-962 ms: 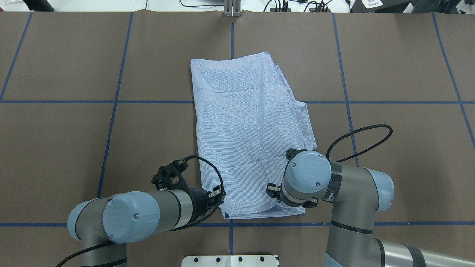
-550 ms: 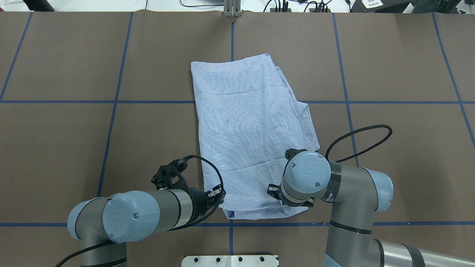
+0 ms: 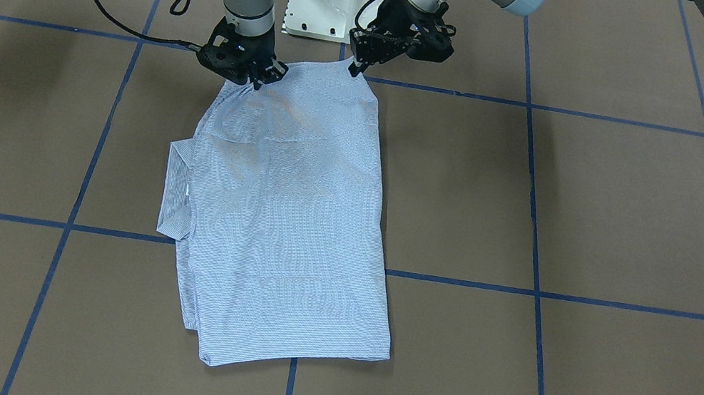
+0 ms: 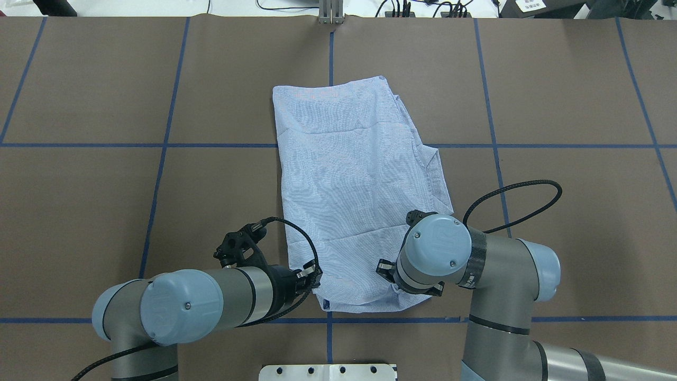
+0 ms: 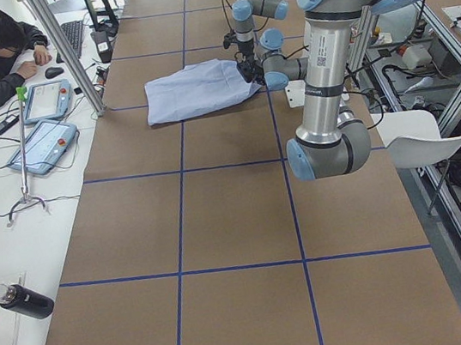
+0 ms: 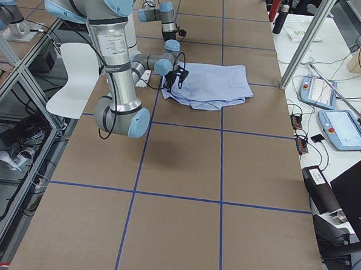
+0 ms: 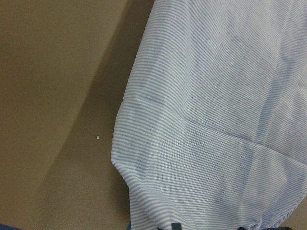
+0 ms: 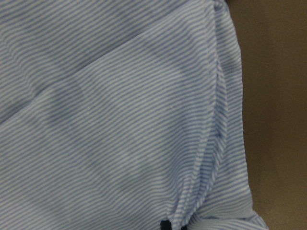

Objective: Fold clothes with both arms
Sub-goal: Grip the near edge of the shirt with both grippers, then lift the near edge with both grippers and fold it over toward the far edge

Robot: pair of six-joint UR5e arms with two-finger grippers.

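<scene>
The shirt (image 4: 349,174) is thin woven cloth, matt, light blue with fine white stripes, soft and creased, with stitched seams showing in the wrist views. The desk (image 4: 95,211) has a dull brown covering, faintly grainy up close, crossed by smooth blue tape (image 4: 79,144). The left arm (image 4: 240,290) and right arm (image 4: 497,264) are silver-grey tubes with a brushed, satin metal look; their light blue caps (image 4: 436,243) look like smooth plastic with a slight sheen. The left gripper (image 3: 354,67) and right gripper (image 3: 257,84) are black and dull. The cable (image 4: 529,183) is black and braided. The base plate (image 4: 328,372) is smooth and white.
</scene>
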